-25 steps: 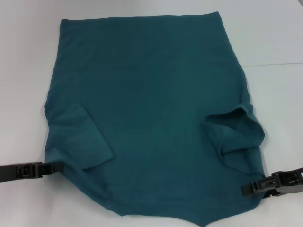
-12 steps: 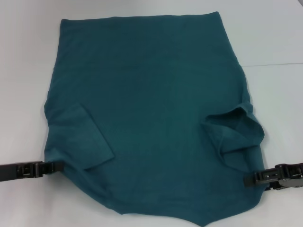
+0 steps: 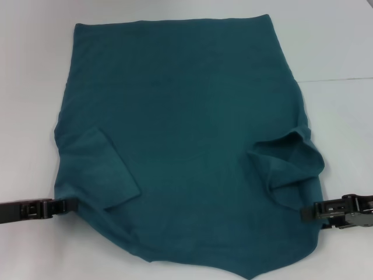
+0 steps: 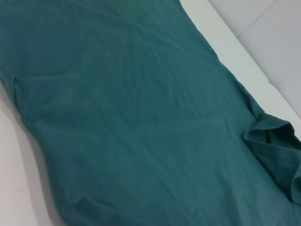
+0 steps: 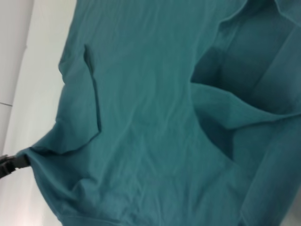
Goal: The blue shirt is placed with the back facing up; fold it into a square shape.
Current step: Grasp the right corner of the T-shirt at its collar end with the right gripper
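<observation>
Two grippers, right gripper open and left gripper (image 3: pixel 69 205) pinching soft, creased blue shirt (image 3: pixel 186 134) edge

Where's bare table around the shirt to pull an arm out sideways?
Bare white table lies beyond the blue shirt on both sides and along its far hem. The left gripper and right gripper sit at the shirt's near side edges, with open surface outboard of each. The near middle is all cloth.
</observation>
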Available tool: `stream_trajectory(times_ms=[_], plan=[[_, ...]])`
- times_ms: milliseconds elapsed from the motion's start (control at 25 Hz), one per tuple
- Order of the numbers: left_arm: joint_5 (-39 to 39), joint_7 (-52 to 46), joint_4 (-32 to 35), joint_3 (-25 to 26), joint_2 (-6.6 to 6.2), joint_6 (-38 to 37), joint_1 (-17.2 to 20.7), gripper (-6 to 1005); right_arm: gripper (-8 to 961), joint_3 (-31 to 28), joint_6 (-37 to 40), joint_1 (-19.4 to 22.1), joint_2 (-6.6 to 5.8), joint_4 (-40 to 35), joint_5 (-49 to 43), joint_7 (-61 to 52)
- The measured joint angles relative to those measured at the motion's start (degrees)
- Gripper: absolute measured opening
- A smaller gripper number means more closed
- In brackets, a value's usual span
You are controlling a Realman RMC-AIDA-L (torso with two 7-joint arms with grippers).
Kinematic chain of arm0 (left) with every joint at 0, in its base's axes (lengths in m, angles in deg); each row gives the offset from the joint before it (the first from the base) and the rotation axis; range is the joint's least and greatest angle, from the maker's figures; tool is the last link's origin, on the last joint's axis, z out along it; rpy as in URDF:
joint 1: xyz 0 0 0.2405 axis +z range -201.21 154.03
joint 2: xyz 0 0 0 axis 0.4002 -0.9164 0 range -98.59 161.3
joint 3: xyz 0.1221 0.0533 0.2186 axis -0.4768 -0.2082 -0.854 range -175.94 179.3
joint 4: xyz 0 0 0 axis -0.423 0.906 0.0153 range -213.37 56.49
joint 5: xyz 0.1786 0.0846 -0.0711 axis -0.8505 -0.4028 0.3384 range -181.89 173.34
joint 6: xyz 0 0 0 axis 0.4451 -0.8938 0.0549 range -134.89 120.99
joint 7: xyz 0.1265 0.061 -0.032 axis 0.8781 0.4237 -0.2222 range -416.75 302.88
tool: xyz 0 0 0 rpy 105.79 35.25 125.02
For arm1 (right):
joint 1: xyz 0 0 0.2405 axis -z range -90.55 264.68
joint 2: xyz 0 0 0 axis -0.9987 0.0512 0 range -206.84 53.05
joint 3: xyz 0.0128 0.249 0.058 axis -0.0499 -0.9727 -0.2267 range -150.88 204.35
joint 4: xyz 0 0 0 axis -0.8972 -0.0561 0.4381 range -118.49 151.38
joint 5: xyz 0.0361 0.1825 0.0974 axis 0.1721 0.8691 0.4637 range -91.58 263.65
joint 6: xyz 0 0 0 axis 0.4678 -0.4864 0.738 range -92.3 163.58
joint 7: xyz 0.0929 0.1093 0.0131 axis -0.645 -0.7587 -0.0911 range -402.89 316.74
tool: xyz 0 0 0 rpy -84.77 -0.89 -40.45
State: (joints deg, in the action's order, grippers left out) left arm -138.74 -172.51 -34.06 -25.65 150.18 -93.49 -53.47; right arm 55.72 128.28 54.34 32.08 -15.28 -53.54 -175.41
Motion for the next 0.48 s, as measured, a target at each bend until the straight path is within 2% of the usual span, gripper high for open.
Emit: stream_trajectory(times_ms=[480], plan=[[0.00, 0.18, 0.00, 0.00, 0.00, 0.07, -0.07, 12, 839, -0.16, 0.05, 0.43, 0.00, 0.00, 0.65, 0.01]])
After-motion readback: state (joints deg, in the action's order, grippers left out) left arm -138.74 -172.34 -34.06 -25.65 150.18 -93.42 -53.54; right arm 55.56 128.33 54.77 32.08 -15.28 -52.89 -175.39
